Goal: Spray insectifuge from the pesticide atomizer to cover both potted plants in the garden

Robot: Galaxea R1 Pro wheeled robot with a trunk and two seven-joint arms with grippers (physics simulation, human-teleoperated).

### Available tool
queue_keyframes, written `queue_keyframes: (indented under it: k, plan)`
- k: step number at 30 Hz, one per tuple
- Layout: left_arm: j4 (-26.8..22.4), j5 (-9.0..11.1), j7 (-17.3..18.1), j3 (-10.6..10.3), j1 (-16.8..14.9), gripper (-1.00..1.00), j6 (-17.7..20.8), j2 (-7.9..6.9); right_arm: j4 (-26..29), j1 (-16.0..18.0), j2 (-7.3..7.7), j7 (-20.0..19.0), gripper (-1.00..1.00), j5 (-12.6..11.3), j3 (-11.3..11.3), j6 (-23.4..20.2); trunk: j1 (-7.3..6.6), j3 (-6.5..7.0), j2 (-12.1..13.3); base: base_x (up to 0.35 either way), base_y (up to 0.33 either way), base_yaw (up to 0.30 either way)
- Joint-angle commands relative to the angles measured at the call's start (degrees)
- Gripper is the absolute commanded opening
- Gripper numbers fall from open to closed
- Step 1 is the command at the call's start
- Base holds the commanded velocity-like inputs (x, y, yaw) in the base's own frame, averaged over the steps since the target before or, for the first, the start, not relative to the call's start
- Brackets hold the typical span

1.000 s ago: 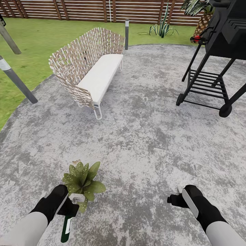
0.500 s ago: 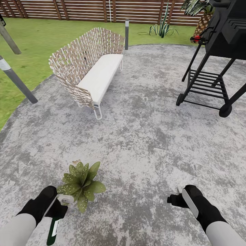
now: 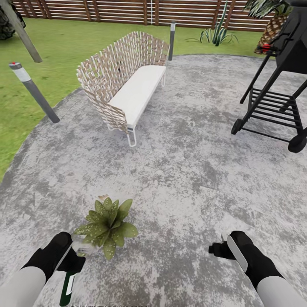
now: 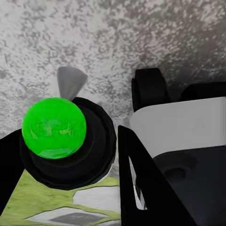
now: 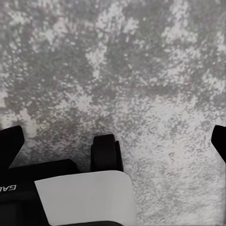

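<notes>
The atomizer (image 3: pixel 68 285) is clamped in the left gripper (image 3: pixel 73 263) beside a potted plant (image 3: pixel 107 226); the right gripper (image 3: pixel 217 248) is held apart, empty.

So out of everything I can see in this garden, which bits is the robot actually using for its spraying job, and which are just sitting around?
Part of the job:
- pesticide atomizer, held in the left gripper
- potted plant on the stone patio

Just standing about:
- wicker bench
- black grill
- bollard lamp
- agave by the fence
- right gripper, holding nothing

Head view: high, tilted forward-down across patio (image 3: pixel 183 162) toward fence (image 3: pixel 128 8). Wrist views: close, facing down at same patio.
</notes>
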State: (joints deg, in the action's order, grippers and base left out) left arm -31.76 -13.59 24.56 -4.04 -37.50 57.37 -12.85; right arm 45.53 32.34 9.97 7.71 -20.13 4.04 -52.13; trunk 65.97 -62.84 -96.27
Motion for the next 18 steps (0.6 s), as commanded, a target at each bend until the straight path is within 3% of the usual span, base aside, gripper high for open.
queue_keyframes:
  k: [1, 9, 13, 18]
  plan:
    - [-0.1, -0.6, 0.6, -0.3, 0.0, -1.0, 0.1, -0.02, 0.1, 0.0, 0.1, 0.6, 1.0, -0.6, 0.3, -0.2, 0.0, -0.09, 0.0, 0.0, 0.0, 0.229]
    - [-0.1, -0.3, 0.6, -0.4, 0.0, -1.0, 0.1, 0.09, 0.1, 0.0, 0.05, 0.6, 1.0, -0.6, 0.3, -0.2, 0.0, -0.49, 0.0, 0.0, 0.0, 0.218]
    - [-0.1, -0.3, 0.6, -0.4, 0.0, -1.0, 0.1, 0.09, 0.1, 0.0, 0.05, 0.6, 1.0, -0.6, 0.3, -0.2, 0.0, -0.55, 0.0, 0.0, -0.008, 0.045]
    - [0.0, -0.3, 0.6, -0.4, 0.0, -1.0, 0.1, 0.17, 0.1, 0.0, 0.06, 0.6, 1.0, -0.6, 0.3, -0.2, 0.0, -0.55, 0.0, 0.07, -0.246, 0.001]
